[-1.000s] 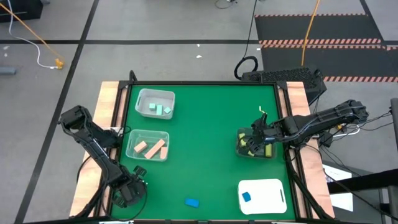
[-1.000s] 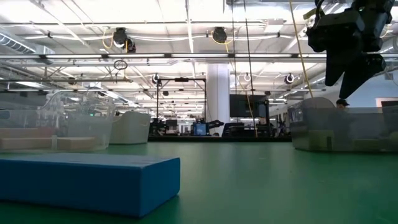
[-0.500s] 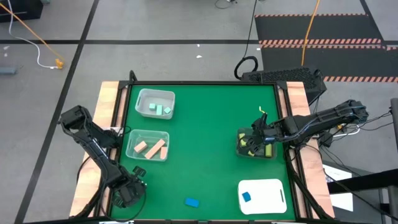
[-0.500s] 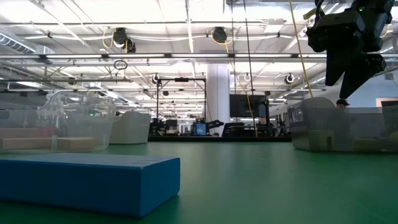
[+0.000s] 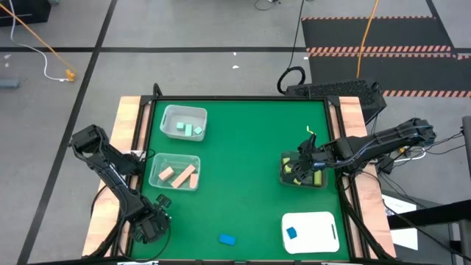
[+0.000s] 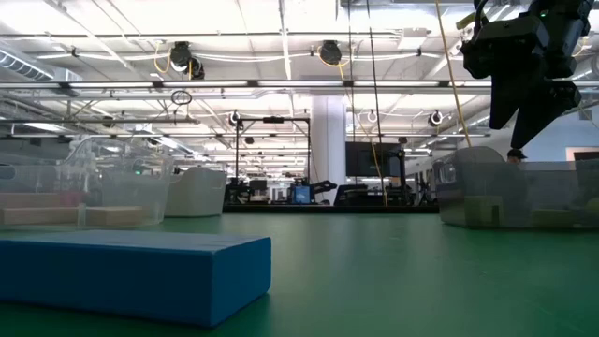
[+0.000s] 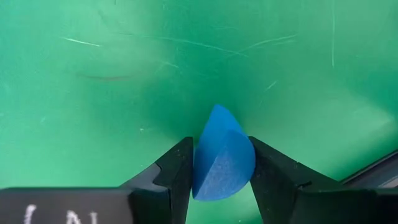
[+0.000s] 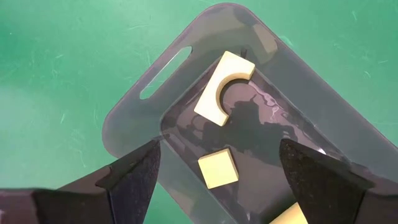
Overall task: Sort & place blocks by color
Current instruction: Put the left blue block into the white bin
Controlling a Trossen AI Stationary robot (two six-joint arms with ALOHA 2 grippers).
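Note:
My left gripper (image 5: 160,207) is near the table's near left corner, shut on a small blue block with a rounded top (image 7: 222,155). My right gripper (image 5: 300,170) hangs open and empty over a clear bin (image 8: 186,68) that holds yellow blocks: an arch piece (image 8: 222,87) and a cube (image 8: 217,168). It also shows in the low view (image 6: 524,65) above that bin (image 6: 524,195). A blue bar (image 5: 227,239) lies flat on the green table, large in the low view (image 6: 131,271). Another blue block (image 5: 291,232) lies on the white tray (image 5: 316,221). My left gripper pinches the blue block's two opposite sides (image 7: 202,163) between its two fingers, the rounded end pointing toward the wrist. The green table shows beyond it; I cannot tell whether the block touches the table.
A clear bin with mint green blocks (image 5: 183,122) stands at the far left. A clear bin with salmon blocks (image 5: 175,174) stands in front of it. The table's wooden side rails (image 5: 132,132) run along both sides. Bare green table lies in the middle.

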